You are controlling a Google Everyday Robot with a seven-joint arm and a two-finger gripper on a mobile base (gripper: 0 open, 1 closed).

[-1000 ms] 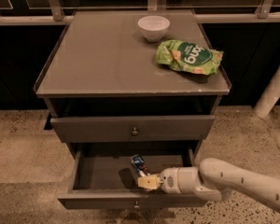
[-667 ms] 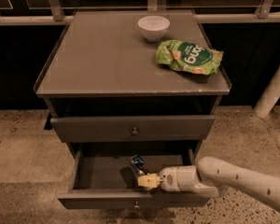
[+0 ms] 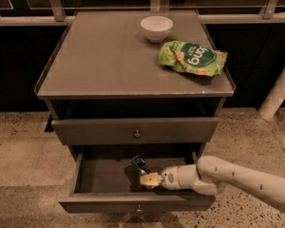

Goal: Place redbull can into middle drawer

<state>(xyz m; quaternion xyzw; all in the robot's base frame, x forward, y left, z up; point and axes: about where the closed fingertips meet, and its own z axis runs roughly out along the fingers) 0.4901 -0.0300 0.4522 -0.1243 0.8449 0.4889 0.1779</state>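
1 redbull can [image 3: 140, 165] in the open middle drawer [image 3: 104, 175], gripper [image 3: 148, 180] just beside it.
The can lies tilted on the drawer floor near the centre. The gripper sits low in the drawer at the can's near side; whether it clasps the can or is released cannot be told. On the cabinet top [image 3: 95, 65]: 1 white bowl [image 3: 156, 28], 1 green snack bag [image 3: 192, 57].

middle drawer [image 3: 102, 175] open, L floor free, hand [image 3: 146, 179] by redbull can [image 3: 140, 164] centre-R inside
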